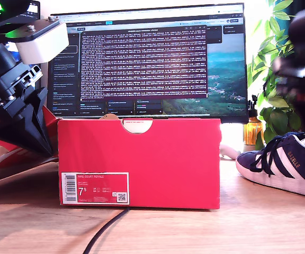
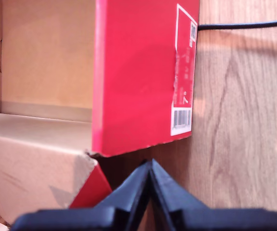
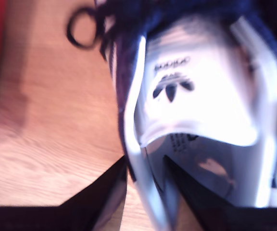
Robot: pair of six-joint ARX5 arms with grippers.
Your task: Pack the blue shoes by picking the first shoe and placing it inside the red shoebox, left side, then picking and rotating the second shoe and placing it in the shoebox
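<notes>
Pinching shoe [image 3: 143,159], my second gripper [image 3: 145,180]; first gripper [image 2: 149,168] closed.

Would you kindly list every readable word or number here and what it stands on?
"7.5": white label on the red shoebox.
"...ELLE": gold lettering on the blue shoe.
Label's small print: unreadable.
Monitor text: too small.
Insole print, second wrist view: blurred.

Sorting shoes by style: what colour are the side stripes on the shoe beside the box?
White, on the navy shoe; clearest in the exterior view.
</notes>
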